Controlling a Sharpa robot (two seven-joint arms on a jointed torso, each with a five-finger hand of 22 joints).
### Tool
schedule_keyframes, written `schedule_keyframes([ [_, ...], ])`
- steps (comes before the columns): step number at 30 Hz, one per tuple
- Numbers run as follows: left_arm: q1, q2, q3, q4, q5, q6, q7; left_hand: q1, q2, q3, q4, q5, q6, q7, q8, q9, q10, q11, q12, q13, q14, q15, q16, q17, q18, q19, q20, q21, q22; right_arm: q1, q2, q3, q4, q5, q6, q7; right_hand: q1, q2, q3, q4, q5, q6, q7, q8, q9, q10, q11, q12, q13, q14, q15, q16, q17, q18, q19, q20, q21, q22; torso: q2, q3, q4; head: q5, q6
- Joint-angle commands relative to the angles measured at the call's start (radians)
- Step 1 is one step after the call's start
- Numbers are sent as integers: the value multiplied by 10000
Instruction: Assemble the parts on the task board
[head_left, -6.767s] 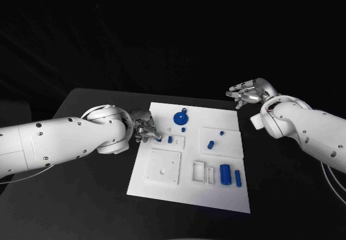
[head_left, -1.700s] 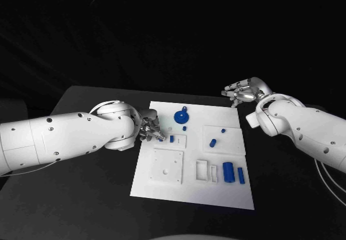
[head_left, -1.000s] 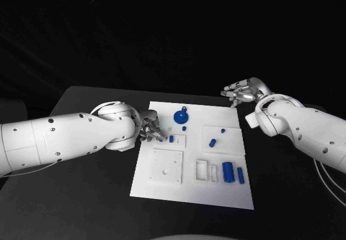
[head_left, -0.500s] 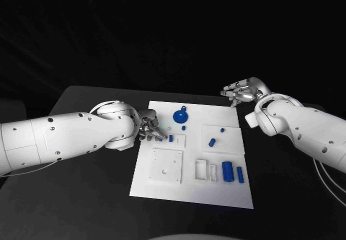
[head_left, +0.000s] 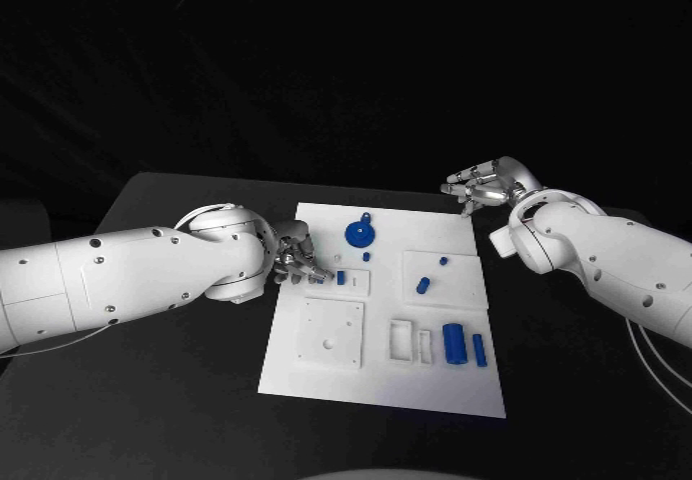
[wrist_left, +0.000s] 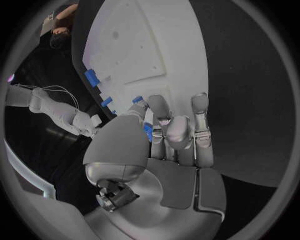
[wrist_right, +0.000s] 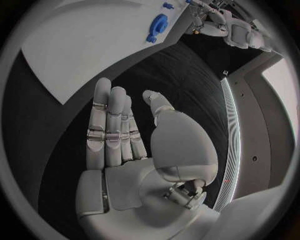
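Left robot hand sits at the left edge of the task board, its fingers bent, thumb and index fingertips closed together over the white surface. Small blue parts lie by the fingertips in the left wrist view, but I cannot tell whether the hand grips one or only rests beside them. The right robot hand hovers over the black table just beyond the board's far right corner, released, its fingers stretched out and holding nothing.

The task board is a flat white rectangle with its long axis running away from the robot, lying in the middle of the table. It is matte, with raised square plates and shallow rectangular recesses. A round blue disc with a small tab pointing to the far edge lies near the far end. A short blue block stands just beside the left hand's fingertips. On the right raised plate a short blue peg lies slanted, with a smaller piece beyond it. Nearer the robot, a blue cylinder and a slim blue bar lie side by side, long axes parallel to the board's long edge.

Bare table surrounds the board on the near side and both flanks, and the board's near end is plain and flat.
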Motion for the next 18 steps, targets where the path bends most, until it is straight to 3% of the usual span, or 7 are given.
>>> schedule_keyframes([
  [1, -14, -24, -8, 38, 31, 0, -16, 3, -66, 7, 45, -28, 17, 52, 42, 14, 488, -12, 26, -16, 30, -4, -17, -6, 114, 13, 62, -31, 179, -12, -5, 5, -2, -16, 78, 107, -69, 28, -4, -64, 42, -56, 0, -29, -4, -78, -20, 22, -9, -61, -10, -26, -14, -125, 122, 84, 51, -16, 1, 0, 4, -3, 2],
  [8, -14, -135, 13, 139, 52, -11, -8, 133, -334, 91, 388, -29, -8, 62, 27, 9, 489, -8, 13, -34, 1, -15, -58, -64, 90, 7, 30, -65, 177, -28, -4, 5, -11, -16, 78, 100, -69, 28, -4, -64, 42, -56, 0, -29, -4, -78, -20, 22, -9, -61, -10, -26, -14, -125, 122, 84, 51, -16, 2, 7, 0, -9, 14],
  [15, -14, -314, 206, 325, 352, -24, -27, 151, -397, 97, 507, 0, -62, 69, 42, 48, 489, -9, 4, -41, -3, -26, -72, -82, 57, 19, -25, -73, 175, -48, -13, 5, -27, -16, 85, 100, -69, 28, -4, -64, 42, -56, 0, -29, -4, -78, -20, 22, -9, -61, -10, -26, -14, -125, 122, 84, 51, -16, -3, 14, 9, -8, 68],
  [18, -12, -326, 276, 342, 614, -107, -15, 24, -518, 103, 789, -345, -98, 93, 7, 9, 489, 0, -1, -45, -8, -25, -84, -98, 23, 29, -70, -81, 174, -50, -10, 6, -36, -16, 82, 94, -96, 50, 2, -79, 56, -59, 1, -27, -3, -78, -21, 28, -13, -57, -10, -29, -30, -121, 131, 86, 49, -40, -4, 16, 14, -6, 96],
])
